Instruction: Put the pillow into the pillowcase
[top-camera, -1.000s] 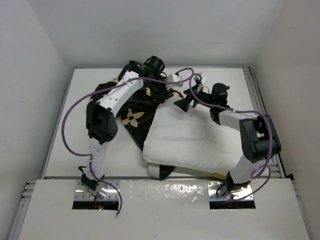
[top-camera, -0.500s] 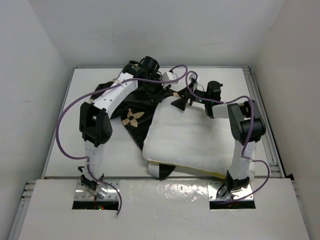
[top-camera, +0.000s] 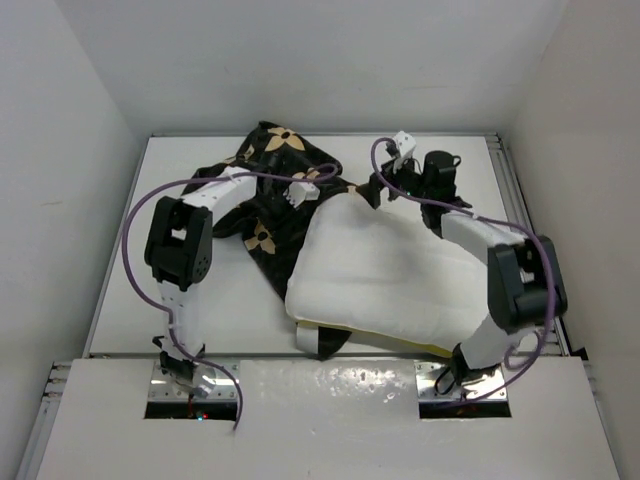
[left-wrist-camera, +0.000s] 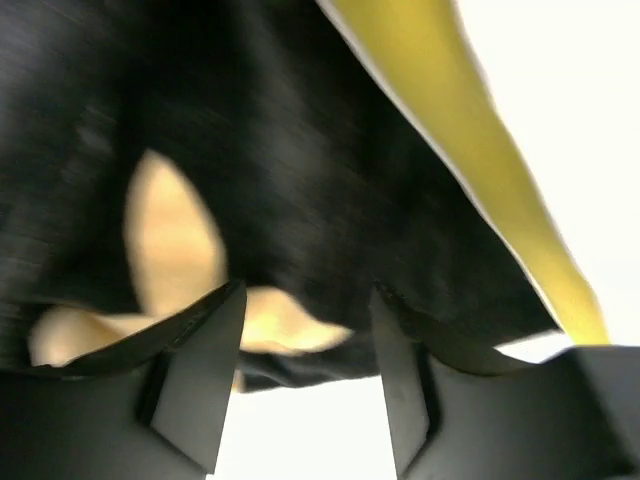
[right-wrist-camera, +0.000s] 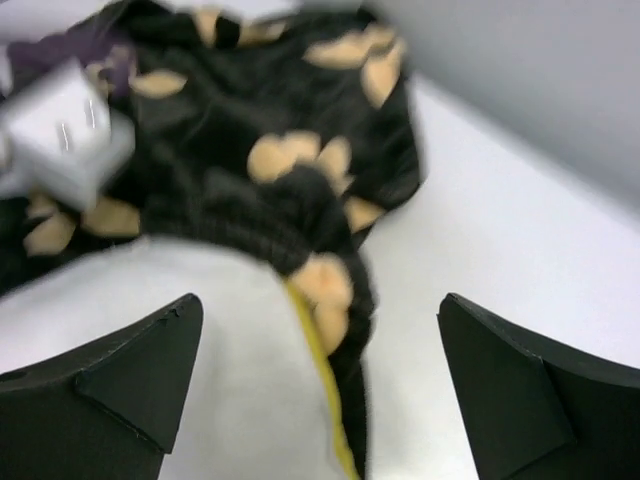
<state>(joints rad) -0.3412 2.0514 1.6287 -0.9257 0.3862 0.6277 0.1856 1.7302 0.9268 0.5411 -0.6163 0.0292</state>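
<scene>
**Two grippers at the far edge, most of the pillow bare**

Most of the pillow (top-camera: 385, 265) lies flat and uncovered on the white table (top-camera: 130, 260), right of centre, with its near edge close to the arm bases. A strip of yellow trim (top-camera: 440, 348) shows along that near edge. The pillowcase (top-camera: 275, 160) is bunched in a heap at the pillow's far-left side, spreading toward the far-left part of the table. Its black cloth meets the pillow's left and far edges.

The left arm reaches across the heap, and the left gripper (top-camera: 300, 192) sits low against the dark cloth, just beside the pillow's far-left corner. In the left wrist view its fingers (left-wrist-camera: 200, 380) stand partly apart, and the hem of the pillowcase (left-wrist-camera: 250, 180) lies between them. The view is too blurred to tell whether they pinch the cloth. Beyond the fingers the yellow trim (left-wrist-camera: 450, 110) runs diagonally, with white pillow on its far side.

The right arm bends round the pillow's right side. The right gripper (top-camera: 375, 192) hangs at the pillow's far edge, near the left one but apart from it. Seen from its wrist, the right gripper (right-wrist-camera: 320, 300) is spread wide and holds nothing. Below it, the pillow's white corner (right-wrist-camera: 200, 340) and its trim (right-wrist-camera: 315, 390) meet the flowered black cloth (right-wrist-camera: 300, 130).
</scene>
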